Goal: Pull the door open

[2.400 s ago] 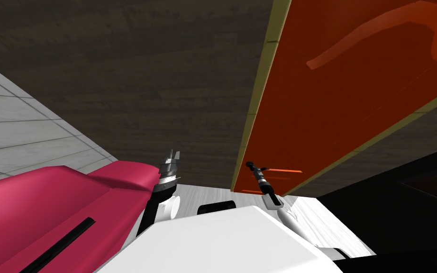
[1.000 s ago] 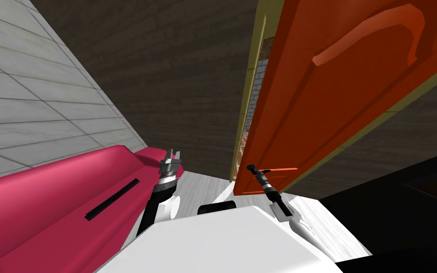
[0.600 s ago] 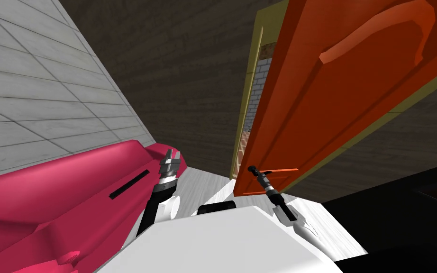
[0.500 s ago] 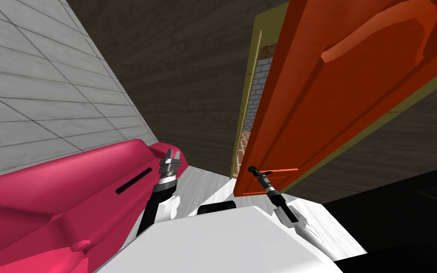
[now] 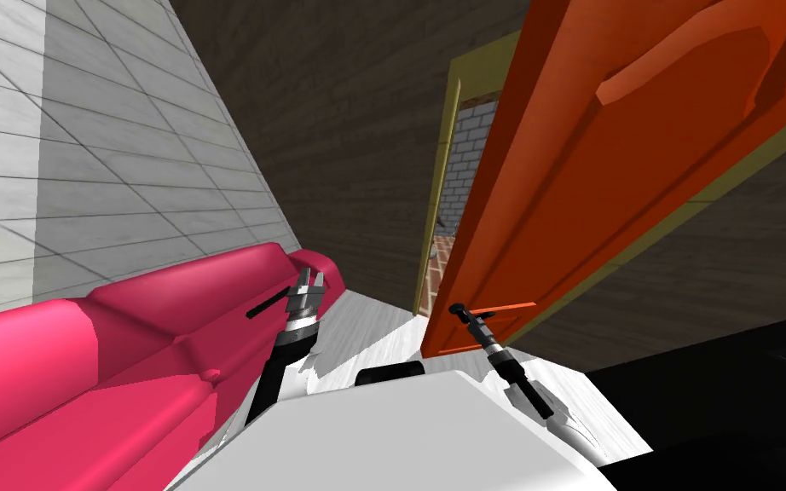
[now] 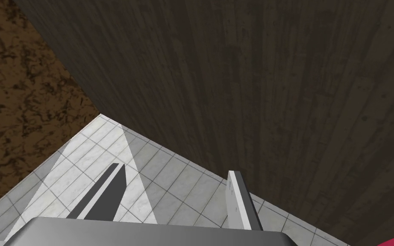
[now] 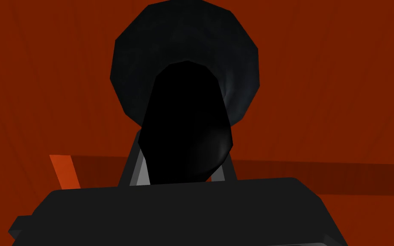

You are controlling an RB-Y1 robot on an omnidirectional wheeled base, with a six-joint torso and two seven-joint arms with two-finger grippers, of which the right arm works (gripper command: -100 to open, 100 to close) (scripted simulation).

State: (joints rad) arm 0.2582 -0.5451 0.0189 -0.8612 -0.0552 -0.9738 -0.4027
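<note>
The orange-red door (image 5: 604,187) stands partly open in its olive frame (image 5: 436,213), and brick floor and wall show through the gap. My right gripper (image 5: 458,310) is at the door's near edge, shut on the black door handle (image 7: 186,124). The handle's round black base (image 7: 186,47) sits on the orange panel (image 7: 341,85). Both right fingers (image 7: 135,168) press the handle's sides. My left gripper (image 5: 309,281) is raised beside the pink sofa, open, fingers (image 6: 239,200) apart with nothing between them.
A pink sofa (image 5: 110,358) runs along the white tiled wall (image 5: 59,153) on my left. A dark wood-plank wall (image 5: 340,128) holds the doorway. Pale floor (image 5: 374,328) lies between sofa and door. A black area (image 5: 724,384) lies at the lower right.
The door has swung further open and the gap at the frame has widened. My view has turned, bringing more sofa and tiled wall in. The right gripper has stayed on the handle.
</note>
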